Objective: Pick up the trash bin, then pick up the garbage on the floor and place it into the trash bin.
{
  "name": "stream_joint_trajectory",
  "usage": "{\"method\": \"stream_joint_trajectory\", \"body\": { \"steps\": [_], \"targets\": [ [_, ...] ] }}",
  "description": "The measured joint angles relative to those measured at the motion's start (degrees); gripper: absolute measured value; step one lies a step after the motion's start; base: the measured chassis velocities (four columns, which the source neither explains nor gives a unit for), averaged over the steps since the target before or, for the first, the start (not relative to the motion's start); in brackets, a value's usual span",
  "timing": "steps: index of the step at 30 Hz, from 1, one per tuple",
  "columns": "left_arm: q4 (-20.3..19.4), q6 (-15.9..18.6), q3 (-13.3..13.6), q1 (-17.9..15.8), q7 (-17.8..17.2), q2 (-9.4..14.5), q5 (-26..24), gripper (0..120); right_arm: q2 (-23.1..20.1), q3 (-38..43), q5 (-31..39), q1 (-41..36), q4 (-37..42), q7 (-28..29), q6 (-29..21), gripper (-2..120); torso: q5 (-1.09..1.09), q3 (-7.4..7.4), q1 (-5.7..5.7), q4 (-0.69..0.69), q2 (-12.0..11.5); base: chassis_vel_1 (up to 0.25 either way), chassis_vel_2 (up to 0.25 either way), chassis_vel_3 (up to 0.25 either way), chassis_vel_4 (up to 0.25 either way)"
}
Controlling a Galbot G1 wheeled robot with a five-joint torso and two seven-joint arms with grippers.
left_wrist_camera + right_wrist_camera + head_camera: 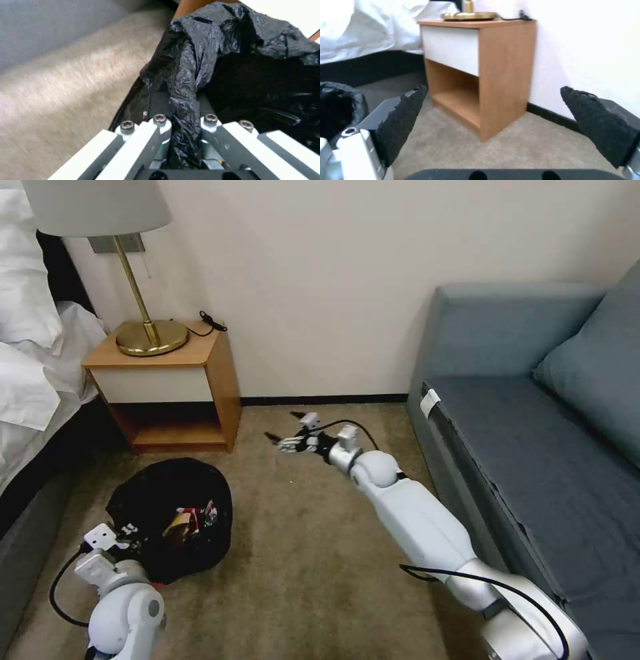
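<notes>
**Bin held on the left, right pincer free over bare carpet**

Head view: the bin point(175, 520) sits at the near left, its black bag point(143, 497) draped over the rim. Inside it lies garbage point(190, 519), red-white and yellow-tan pieces bunched together. The left pincer point(127, 533) is at the bin's near-left rim. The right pincer point(283, 441) reaches out over the carpet point(300, 553) toward the far wall, to the right of the nightstand point(175, 387) and left of the sofa point(533, 447). It lies far and right of the bin, well apart from it, with its long axis pointing left and slightly away. No litter is visible on the carpet in front of it, so I judge the pickup may be nearly finished. The right arm is the free one for any further piece.

Left wrist view: the left pincer point(181, 120) is clamped on a fold of the bag point(186, 75) at the bin's rim, the plastic pinched between its jaws. The bin's dark inside opens just beyond.

Right wrist view: the right pincer point(493, 120) stands wide open with nothing between its pads point(403, 120). It faces the nightstand point(480, 70) and the wall, and the bag's edge point(336, 107) shows beside one finger.
</notes>
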Motion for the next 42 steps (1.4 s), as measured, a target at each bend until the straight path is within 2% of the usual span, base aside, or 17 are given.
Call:
{"method": "stream_joint_trajectory", "body": {
  "steps": [2, 13, 14, 15, 23, 26, 27, 29, 31, 34, 35, 36, 37, 38, 39, 40, 42],
  "targets": [
    [-0.1, -0.1, -0.2, -0.4, -0.8, 0.8, -5.7, 4, -0.3, 2.8, 0.1, -1.7, 1.0, 0.1, -0.3, 100, 0.00, 0.00, 0.00, 0.00, 0.0, 0.000, 0.000, 0.000, 0.000],
    [1.4, -0.2, -1.0, -1.0, -2.5, 2.6, -8.9, 4, -0.6, 7.8, -0.3, -5.3, 2.6, 0.0, -0.4, 100, -0.01, 0.00, 0.00, 0.01, 0.0, 0.000, 0.000, 0.000, 0.000],
    [1.9, -0.1, -1.1, -1.1, -3.2, 2.9, -9.3, 18, -0.5, 8.7, -0.6, -6.0, 2.8, -0.1, -0.4, 100, -0.01, 0.00, 0.00, 0.00, 0.0, 0.000, 0.000, 0.000, 0.000],
    [2.2, 0.0, -1.1, -1.2, -3.5, 3.1, -9.4, 22, -0.5, 9.2, -0.8, -6.5, 3.1, -0.1, -0.4, 100, -0.01, 0.00, 0.00, 0.00, 0.0, 0.000, 0.000, 0.000, 0.000],
    [2.9, 0.6, -1.4, -1.0, -4.5, 4.6, -7.9, 48, -0.5, 11.8, -1.6, -10.4, 5.7, -0.5, -0.4, 100, 0.00, 0.00, 0.00, 0.00, 0.0, 0.000, 0.000, 0.000, 0.000],
    [1.5, 0.6, -1.9, 0.1, -4.2, 5.3, -4.4, 61, -0.6, 12.6, -1.6, -11.9, 7.3, 0.5, 0.1, 100, -0.01, 0.00, 0.00, 0.00, 0.0, 0.000, 0.000, 0.000, 0.000],
    [1.5, 0.6, -1.9, 0.1, -4.2, 5.3, -4.4, 61, -0.6, 12.6, -1.6, -11.9, 7.3, 0.5, 0.1, 100, -0.01, 0.00, 0.00, 0.00, 0.0, 0.000, 0.000, 0.000, 0.000],
    [0.0, 0.4, -2.3, 1.8, -2.5, 5.8, 2.0, 73, -0.4, 13.5, -1.9, -12.6, 8.2, 2.8, 0.5, 100, -0.01, -0.01, 0.00, -0.01, 0.0, 0.000, 0.000, 0.000, 0.000],
    [-0.5, 0.1, -2.5, 2.3, -1.8, 5.9, 4.4, 75, -0.3, 13.7, -1.9, -12.8, 8.4, 3.9, 0.5, 100, -0.01, 0.00, 0.00, -0.01, 0.0, 0.000, 0.000, 0.000, 0.000],
    [-1.8, -1.5, -3.2, 4.3, 1.5, 6.7, 13.0, 89, 0.4, 14.5, -1.1, -13.5, 9.6, 9.2, 0.2, 100, -0.01, -0.01, 0.00, 0.01, 0.0, 0.000, 0.000, 0.000, 0.000],
    [-2.2, -3.5, -3.3, 5.0, 3.3, 7.4, 16.6, 95, 0.8, 14.9, -0.7, -13.9, 10.3, 11.4, -0.2, 100, -0.01, 0.00, 0.00, 0.01, 0.0, 0.000, 0.000, 0.000, 0.000],
    [-2.2, -3.5, -3.3, 5.0, 3.3, 7.4, 16.6, 95, 0.8, 14.9, -0.7, -13.9, 10.3, 11.4, -0.2, 100, -0.01, 0.00, 0.00, 0.01, 0.0, 0.000, 0.000, 0.000, 0.000],
    [-2.3, -5.6, -3.3, 5.3, 4.7, 7.9, 19.4, 98, 0.9, 15.1, -0.5, -14.3, 10.8, 12.5, -0.5, 100, -0.02, -0.01, 0.00, 0.01, 0.0, 0.000, 0.000, 0.000, 0.000],
    [-2.3, -5.8, -3.3, 5.4, 4.8, 8.0, 19.7, 98, 1.0, 15.1, -0.4, -14.4, 10.9, 12.8, -0.5, 100, -0.02, -0.01, 0.00, 0.01, 0.0, 0.000, 0.000, 0.000, 0.000],
    [-2.4, -9.8, -2.7, 5.9, 7.4, 8.9, 25.5, 100, 1.1, 15.3, 0.3, -15.7, 12.2, 14.5, -1.4, 100, -0.01, 0.00, 0.00, 0.01, 0.0, 0.000, 0.000, 0.000, 0.000],
    [-2.4, -9.8, -2.7, 5.9, 7.4, 8.9, 25.5, 100, 1.1, 15.3, 0.3, -15.7, 12.2, 14.5, -1.4, 100, -0.01, 0.00, 0.00, 0.01, 0.0, 0.000, 0.000, 0.000, 0.000],
    [-2.9, -12.5, -1.4, 6.3, 10.1, 9.8, 29.9, 100, 1.1, 15.4, 1.8, -17.4, 13.9, 16.1, -3.1, 100, -0.02, -0.01, 0.00, 0.01, 0.0, 0.000, 0.000, 0.000, 0.000]
  ]
}}
